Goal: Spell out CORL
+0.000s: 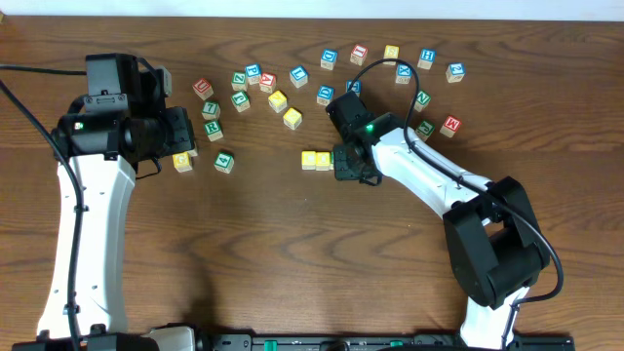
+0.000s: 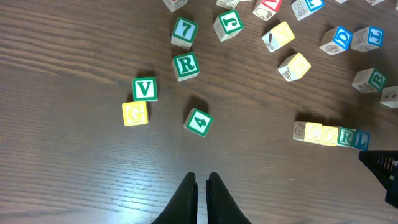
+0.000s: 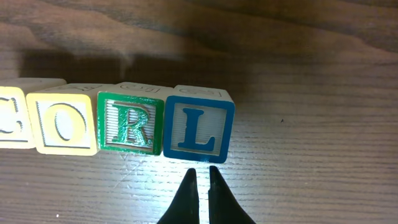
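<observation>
Four letter blocks stand touching in a row on the wood table: yellow C [image 3: 12, 121], yellow O [image 3: 62, 127], green R [image 3: 132, 124], blue L [image 3: 199, 127]. The row also shows in the left wrist view [image 2: 329, 135] and in the overhead view [image 1: 317, 160], where the right arm hides its R and L end. My right gripper [image 3: 201, 173] is shut and empty, its tips just in front of the L block, apart from it. My left gripper [image 2: 201, 179] is shut and empty above bare table, with a green 4 block [image 2: 199, 122] on the table ahead of its tips.
Loose blocks lie near the left gripper: green V [image 2: 145, 89], yellow G [image 2: 135, 114], green R [image 2: 186, 65], green 7 [image 2: 184, 31]. Several more blocks are scattered along the table's back [image 1: 390, 63]. The right arm's body [image 1: 429, 175] crosses the right side.
</observation>
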### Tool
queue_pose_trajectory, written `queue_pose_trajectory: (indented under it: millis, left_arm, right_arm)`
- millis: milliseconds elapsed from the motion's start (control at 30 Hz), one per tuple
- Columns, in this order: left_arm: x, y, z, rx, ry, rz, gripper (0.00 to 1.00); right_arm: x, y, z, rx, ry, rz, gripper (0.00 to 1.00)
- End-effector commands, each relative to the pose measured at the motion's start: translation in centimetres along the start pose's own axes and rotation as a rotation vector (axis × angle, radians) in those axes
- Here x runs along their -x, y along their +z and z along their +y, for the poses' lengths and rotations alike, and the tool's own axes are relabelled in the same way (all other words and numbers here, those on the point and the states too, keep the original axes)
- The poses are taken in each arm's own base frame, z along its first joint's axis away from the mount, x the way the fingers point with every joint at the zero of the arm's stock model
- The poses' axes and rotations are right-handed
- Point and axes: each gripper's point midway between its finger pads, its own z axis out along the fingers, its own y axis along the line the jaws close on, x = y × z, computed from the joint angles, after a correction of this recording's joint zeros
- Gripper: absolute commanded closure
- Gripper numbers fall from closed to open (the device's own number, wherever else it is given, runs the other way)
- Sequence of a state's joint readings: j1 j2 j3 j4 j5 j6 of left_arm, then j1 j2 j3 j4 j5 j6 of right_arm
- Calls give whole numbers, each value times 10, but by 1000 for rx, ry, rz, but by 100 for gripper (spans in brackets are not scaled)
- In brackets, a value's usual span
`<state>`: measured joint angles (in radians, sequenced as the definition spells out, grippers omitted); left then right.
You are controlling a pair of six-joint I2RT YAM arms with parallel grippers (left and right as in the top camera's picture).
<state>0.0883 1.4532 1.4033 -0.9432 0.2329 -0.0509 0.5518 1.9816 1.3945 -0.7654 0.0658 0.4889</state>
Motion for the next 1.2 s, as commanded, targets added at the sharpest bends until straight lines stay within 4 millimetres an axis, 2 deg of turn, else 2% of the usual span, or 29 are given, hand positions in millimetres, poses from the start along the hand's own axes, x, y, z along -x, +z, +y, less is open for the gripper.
queue_pose_trajectory:
  millis: [0,367,933,1167]
  left_arm:
    - [0,2,2,8,5,9,92]
    - [0,2,2,8,5,9,92]
    - [0,2,2,9,6,9,92]
    - [0,2,2,9,6,9,92]
  right_arm:
    - [-8,6,2,-5,-16,19,98]
    - [-8,14,0,-4,-9,30,99]
    - [-2,15,-5,0,7,20,99]
    - [0,5,-1,26,1,11,99]
